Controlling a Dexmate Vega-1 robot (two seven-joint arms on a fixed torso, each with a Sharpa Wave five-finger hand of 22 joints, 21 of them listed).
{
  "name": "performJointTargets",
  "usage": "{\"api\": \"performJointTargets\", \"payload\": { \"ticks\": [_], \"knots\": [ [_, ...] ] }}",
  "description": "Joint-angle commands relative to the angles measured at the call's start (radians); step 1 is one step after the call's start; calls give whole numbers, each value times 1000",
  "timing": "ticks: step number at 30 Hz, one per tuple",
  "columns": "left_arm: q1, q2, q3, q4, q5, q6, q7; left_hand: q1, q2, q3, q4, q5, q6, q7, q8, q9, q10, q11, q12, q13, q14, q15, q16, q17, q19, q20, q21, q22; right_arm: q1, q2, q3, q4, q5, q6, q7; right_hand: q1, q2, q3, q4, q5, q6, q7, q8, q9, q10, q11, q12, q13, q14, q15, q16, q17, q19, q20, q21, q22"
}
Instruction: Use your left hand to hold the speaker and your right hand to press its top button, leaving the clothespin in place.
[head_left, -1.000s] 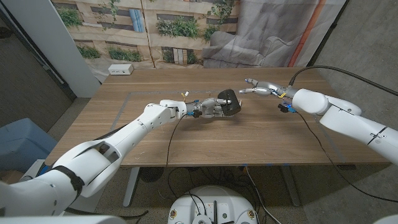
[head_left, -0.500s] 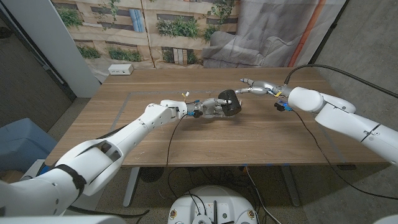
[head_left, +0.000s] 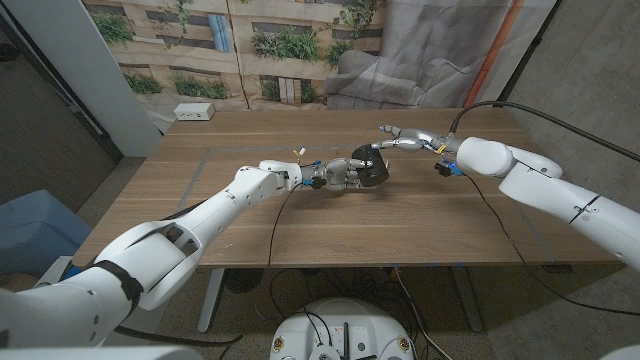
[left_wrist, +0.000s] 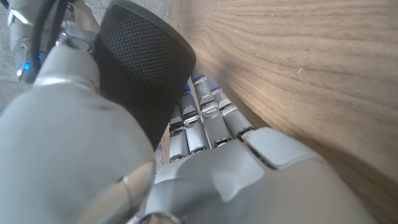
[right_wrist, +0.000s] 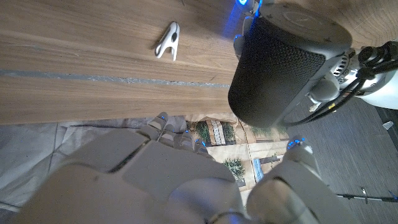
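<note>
Your left hand (head_left: 335, 176) has its fingers (left_wrist: 198, 123) wrapped around the speaker (head_left: 368, 165), which is held above the bench (head_left: 420, 225) near its middle; everything below is placed from that speaker. The clothespin (head_left: 297, 153) lies below the speaker's right edge, partly hidden, apart from it and from your forearm. To the speaker's right, your right hand (head_left: 405, 139) hovers just beside the top, fingers loosely spread and holding nothing. From here the likely slip, as I judge it, is a sideways push: come in at an angle and you may tip the speaker or twist it out of the left hand's hold, perhaps toward the clothespin. Press straight down on the top.
</note>
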Motion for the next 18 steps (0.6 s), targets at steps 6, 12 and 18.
{"api": "performJointTargets", "payload": {
  "ticks": [6, 12, 18],
  "knots": [
    [-24, -29, 6, 63, 13, -18, -40, 15, 299, 83, 0, 4, 230, -76, 122, 3, 205, -191, 0, 136, 131, -232, 3, 4, 11, -138, -1, 3, 22, 19, -25, 7, -49, -32, 2, 0, 4, -4, -3, 6, -63, -6, 5, 4, -11, 3, 7, 3, -22, 1, 9, -1, 1, 11, 7, 4],
    [-26, -31, 5, 67, 17, -18, -43, 12, 299, 86, 1, 4, 228, -73, 122, 2, 209, -191, -3, 135, 131, -231, 2, 5, 10, -138, -2, 3, 24, 23, -30, 12, -57, -34, 1, 0, 5, -4, -4, 6, -64, -7, 6, 4, -13, 4, 8, 3, -22, 0, 10, -2, 1, 12, 7, 4],
    [-27, -31, 5, 68, 21, -19, -46, 11, 298, 86, 0, 4, 230, -76, 122, 2, 209, -193, -5, 136, 133, -232, 3, 6, 11, -139, -1, 3, 22, 23, -34, 18, -57, -33, 3, 1, 7, -4, -4, 7, -67, -9, 6, 4, -15, 4, 8, 3, -23, 1, 11, -2, 3, 12, 8, 4]
  ]
}}
